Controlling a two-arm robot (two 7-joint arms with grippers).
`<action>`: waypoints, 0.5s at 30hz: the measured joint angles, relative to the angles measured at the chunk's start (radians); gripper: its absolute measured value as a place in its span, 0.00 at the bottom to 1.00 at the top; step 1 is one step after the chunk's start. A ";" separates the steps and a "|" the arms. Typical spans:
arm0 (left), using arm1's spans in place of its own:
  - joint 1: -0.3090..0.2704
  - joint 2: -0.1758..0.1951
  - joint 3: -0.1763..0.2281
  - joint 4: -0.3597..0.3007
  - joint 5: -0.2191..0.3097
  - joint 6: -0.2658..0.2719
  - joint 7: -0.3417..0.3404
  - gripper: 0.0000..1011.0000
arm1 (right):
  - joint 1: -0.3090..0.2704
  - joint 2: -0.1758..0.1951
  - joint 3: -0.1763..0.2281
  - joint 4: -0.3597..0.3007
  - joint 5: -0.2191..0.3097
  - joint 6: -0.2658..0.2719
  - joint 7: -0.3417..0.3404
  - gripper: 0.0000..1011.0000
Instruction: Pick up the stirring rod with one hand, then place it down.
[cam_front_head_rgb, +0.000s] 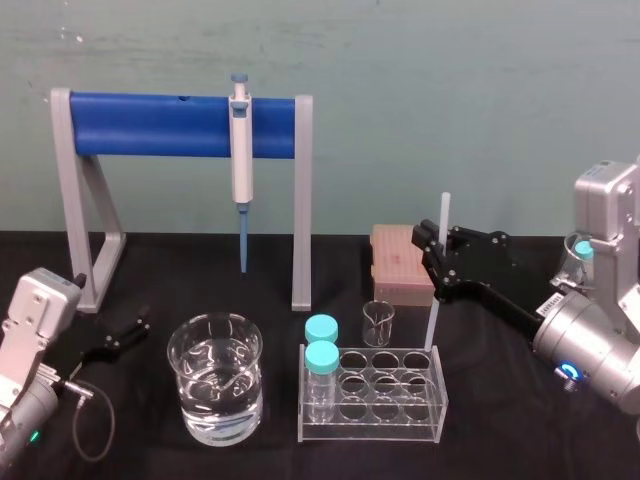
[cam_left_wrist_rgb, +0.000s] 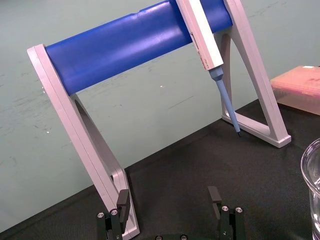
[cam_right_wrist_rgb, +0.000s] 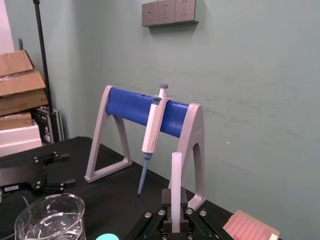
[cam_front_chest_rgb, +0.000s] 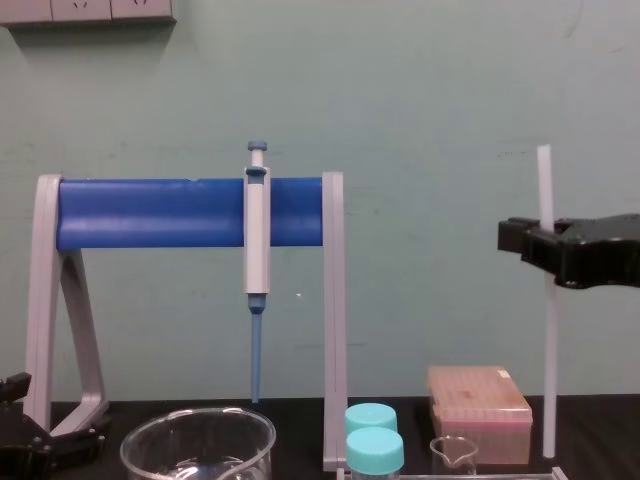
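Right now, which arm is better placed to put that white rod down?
The right. The right gripper is shut on the stirring rod, holding it upright by the tube rack. The left gripper rests open far off beside the blue stand.

My right claw (cam_front_head_rgb: 437, 256) is black, the stirring rod (cam_front_head_rgb: 445, 212) in it translucent white. The worktop (cam_front_head_rgb: 500, 425) is black, the stand (cam_front_head_rgb: 150, 125) grey with a blue bar, the vial caps (cam_front_head_rgb: 321, 328) turquoise, the tip box (cam_front_head_rgb: 395, 262) pink, the wall (cam_front_head_rgb: 450, 100) pale green.

Black table (cam_front_head_rgb: 200, 275) carries stand (cam_front_head_rgb: 170, 125), beaker (cam_front_head_rgb: 215, 385) (water), rack (cam_front_head_rgb: 400, 428), box (cam_front_head_rgb: 398, 262).
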 joint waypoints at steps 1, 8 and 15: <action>0.000 0.000 0.000 0.000 0.000 0.000 0.000 0.99 | 0.002 -0.001 -0.002 0.005 -0.002 -0.001 0.002 0.06; 0.000 0.000 0.000 0.000 0.000 0.000 0.000 0.99 | 0.020 -0.010 -0.018 0.038 -0.008 -0.005 0.020 0.06; 0.000 0.000 0.000 0.000 0.000 0.000 0.000 0.99 | 0.033 -0.017 -0.025 0.076 0.005 -0.005 0.035 0.06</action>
